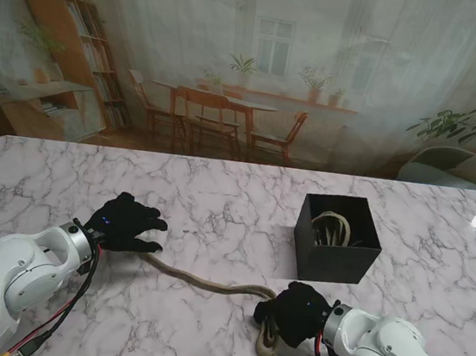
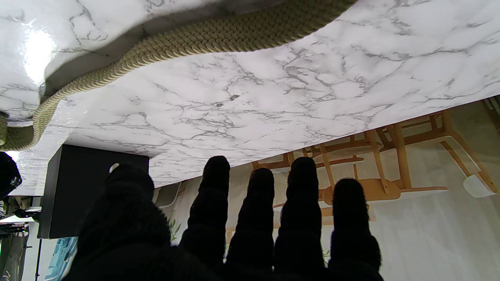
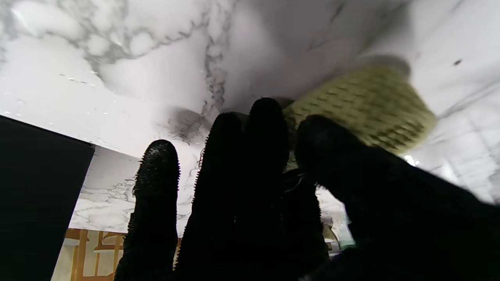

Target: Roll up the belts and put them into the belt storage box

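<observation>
- So one belt is already sitting coiled inside the black square storage box (image 1: 337, 239), which is resting on the white marble counter (image 1: 219, 193) just past the right robot hand (image 1: 293, 313), on its far side. That part of the job looks done to me.
- The second one, a tan braided woven belt (image 1: 208, 282), is lying stretched out on the counter between the two robot hands, so it's the one being worked on.
- The right robot hand is curling its black-gloved fingers (image 3: 269, 128) around a started roll of that belt at its near end. The wrist view is blurry, but it's showing a chunky coil (image 3: 363, 105) pressed right against the fingers and thumb.
- The left robot hand (image 1: 126, 223) is hovering with fingers (image 2: 258, 203) spread and straight, holding nothing. The free tail of the belt is ending right beside it, and the hand isn't touching or pinning it.
- My read: roughly halfway. Most of the second belt is still unrolled, so what's left is winding it up the rest of the way and dropping the roll into the box next to the first one.
</observation>
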`<state>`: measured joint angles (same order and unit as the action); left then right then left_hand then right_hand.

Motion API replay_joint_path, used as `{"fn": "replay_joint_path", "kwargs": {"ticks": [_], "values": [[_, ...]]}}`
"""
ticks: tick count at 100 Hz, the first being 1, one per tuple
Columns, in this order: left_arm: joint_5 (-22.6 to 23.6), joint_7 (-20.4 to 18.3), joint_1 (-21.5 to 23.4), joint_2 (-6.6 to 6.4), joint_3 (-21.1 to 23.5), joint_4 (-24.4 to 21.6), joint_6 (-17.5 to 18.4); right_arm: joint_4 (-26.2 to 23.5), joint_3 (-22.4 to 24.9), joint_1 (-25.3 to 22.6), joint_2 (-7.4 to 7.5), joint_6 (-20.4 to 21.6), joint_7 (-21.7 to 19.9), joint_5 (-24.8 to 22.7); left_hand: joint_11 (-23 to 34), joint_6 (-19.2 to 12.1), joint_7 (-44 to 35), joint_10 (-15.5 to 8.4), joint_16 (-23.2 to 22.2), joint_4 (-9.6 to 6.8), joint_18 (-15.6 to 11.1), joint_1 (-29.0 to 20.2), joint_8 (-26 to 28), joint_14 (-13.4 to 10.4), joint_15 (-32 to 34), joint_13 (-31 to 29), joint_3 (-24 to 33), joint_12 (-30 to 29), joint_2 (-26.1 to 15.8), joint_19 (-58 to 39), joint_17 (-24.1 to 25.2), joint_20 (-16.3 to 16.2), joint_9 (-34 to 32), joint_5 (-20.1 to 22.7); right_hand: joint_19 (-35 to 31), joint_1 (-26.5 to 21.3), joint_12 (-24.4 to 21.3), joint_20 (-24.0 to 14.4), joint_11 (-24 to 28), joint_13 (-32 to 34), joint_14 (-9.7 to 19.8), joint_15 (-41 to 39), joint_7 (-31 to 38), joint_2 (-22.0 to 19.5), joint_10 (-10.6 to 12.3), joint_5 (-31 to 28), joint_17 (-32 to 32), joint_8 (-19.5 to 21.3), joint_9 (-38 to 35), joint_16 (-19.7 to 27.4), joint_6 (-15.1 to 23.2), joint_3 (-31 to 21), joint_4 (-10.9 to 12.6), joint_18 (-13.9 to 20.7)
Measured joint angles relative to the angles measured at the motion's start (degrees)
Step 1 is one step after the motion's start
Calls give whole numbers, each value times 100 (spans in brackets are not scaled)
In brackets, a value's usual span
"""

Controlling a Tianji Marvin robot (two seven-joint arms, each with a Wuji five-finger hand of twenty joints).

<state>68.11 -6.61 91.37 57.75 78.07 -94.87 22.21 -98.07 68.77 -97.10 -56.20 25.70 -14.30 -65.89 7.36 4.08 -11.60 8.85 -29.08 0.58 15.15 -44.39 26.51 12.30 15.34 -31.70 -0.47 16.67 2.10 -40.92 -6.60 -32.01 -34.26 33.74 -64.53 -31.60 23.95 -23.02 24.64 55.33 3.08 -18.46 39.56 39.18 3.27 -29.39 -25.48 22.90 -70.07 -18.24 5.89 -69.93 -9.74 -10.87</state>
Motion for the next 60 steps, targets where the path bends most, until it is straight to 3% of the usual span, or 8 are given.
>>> {"fn": "replay_joint_path", "kwargs": {"ticks": [7, 21, 32, 42, 53, 60], "values": [[-1, -2, 0, 0, 0, 0, 0, 13, -23, 0, -13, -82, 6, 110, 0, 0, 0, 0, 0, 0, 0, 0, 0, 0, 0, 0, 0, 0, 0, 0, 0, 0, 0, 0, -4, -37, 352, -65, 210, 4, -170, -84, 313, 8, -195, -2, 0, -20, 148, -194, 283, 220, -159, -328], [-1, -1, 0, 0, 8, 0, 3, 13, -65, -1, -43, -204, -2, 174, 0, 0, 0, 0, 0, 0, 0, 0, 0, 0, 0, 0, 0, 0, 0, 0, 0, 0, 0, 0, -5, -772, 750, -152, 352, -27, -355, -221, 406, -253, -480, -21, -49, -23, 671, -520, 715, 703, -523, -733], [0, 11, 0, 0, 9, 0, 3, 32, -101, -1, -49, -236, 82, 158, 0, 0, 0, 0, 0, 0, 0, 0, 0, 0, 0, 0, 0, 0, 0, 0, 0, 0, 0, 0, -5, -984, 735, -210, 352, -27, -485, -359, 406, -356, -662, -203, -116, 31, 1057, -632, 1099, 816, -521, -854], [1, 11, 0, 0, 9, 0, 2, 74, -131, -1, -58, -287, 190, 165, 0, 0, 0, 0, 0, 0, 0, 0, 0, 0, 0, 0, 0, 0, 0, 0, 0, 0, 0, 0, 1, -995, 13, -273, 353, -34, -515, -497, 446, -392, -848, -307, -119, 10, 1764, -707, 1395, 861, -446, -1052], [1, 11, 0, 0, 9, 0, 1, 76, -135, -1, -63, -318, 200, 160, 0, 0, 0, 0, 0, 0, 0, 0, 0, 0, 0, 0, 0, 0, -1, 0, 0, 0, 0, 0, 135, -829, -711, -283, -35, -247, -517, -517, 452, -392, -1362, -424, 45, -358, 2818, -728, 1578, 858, -425, -1195], [1, 11, 0, 0, 9, 0, 1, 76, -135, -1, -64, -314, 241, 77, 0, 0, 0, 0, 0, 0, 0, 0, 0, 0, 0, 0, 0, 0, -1, 4, 0, 0, 0, 0, 363, -700, -1003, -282, -320, -1090, -742, -79, 452, -385, -1573, -490, 258, -623, 3456, -317, 1580, 852, -416, -1291]]}}
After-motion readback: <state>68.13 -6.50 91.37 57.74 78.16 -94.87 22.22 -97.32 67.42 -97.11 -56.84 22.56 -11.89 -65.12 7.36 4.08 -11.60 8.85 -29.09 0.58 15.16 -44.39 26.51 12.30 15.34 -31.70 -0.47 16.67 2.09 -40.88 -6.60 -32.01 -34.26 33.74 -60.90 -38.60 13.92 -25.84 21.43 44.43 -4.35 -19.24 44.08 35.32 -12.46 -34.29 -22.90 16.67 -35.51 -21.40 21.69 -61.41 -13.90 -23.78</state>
